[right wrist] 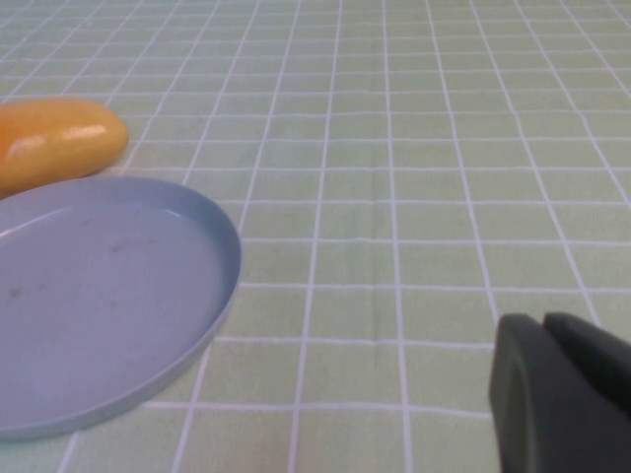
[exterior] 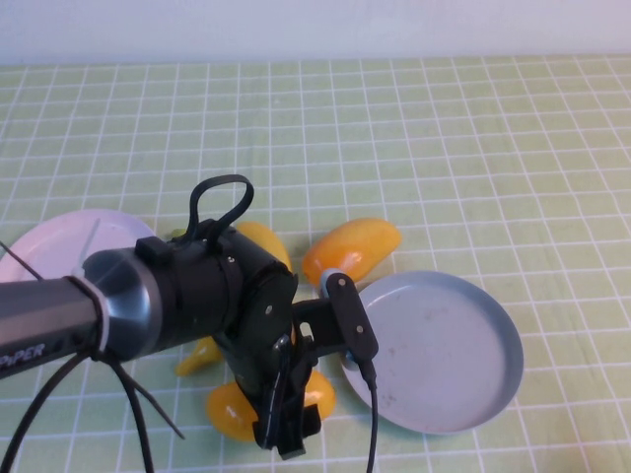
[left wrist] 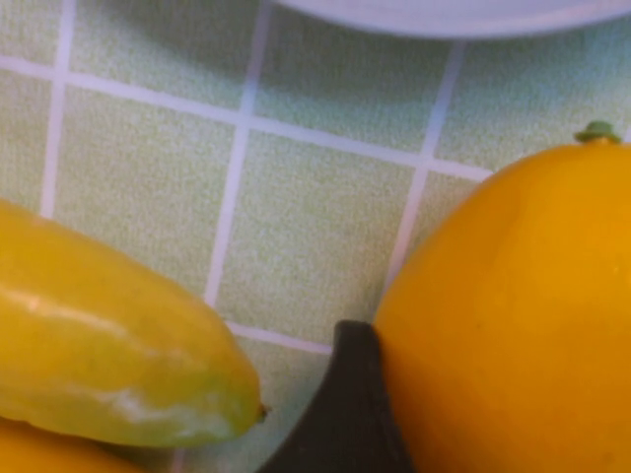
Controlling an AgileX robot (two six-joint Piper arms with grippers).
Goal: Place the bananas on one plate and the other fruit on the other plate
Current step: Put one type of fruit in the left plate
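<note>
My left gripper (exterior: pixel 286 434) is down at the table's near edge, closing on a yellow-orange fruit (exterior: pixel 233 410) that lies on the cloth. In the left wrist view one black finger (left wrist: pixel 345 414) presses against that fruit (left wrist: pixel 513 315), and the other finger is hidden. A banana (left wrist: pixel 108 355) lies beside it, its tip (exterior: pixel 200 359) poking out under the arm. A deeper orange fruit (exterior: pixel 353 248) rests next to the bare grey-blue plate (exterior: pixel 513 345). The pink plate (exterior: pixel 59 241) sits at the left, partly behind the arm. My right gripper (right wrist: pixel 545 330) is shut and holds nothing, beside the grey-blue plate (right wrist: pixel 232 256).
The left arm covers the fruit pile, where another yellow piece (exterior: pixel 264 239) shows behind the wrist. A plate's pale rim (left wrist: pixel 444 15) crosses the edge of the left wrist view. Green checked cloth (exterior: pixel 444 148) stretches to the back and right.
</note>
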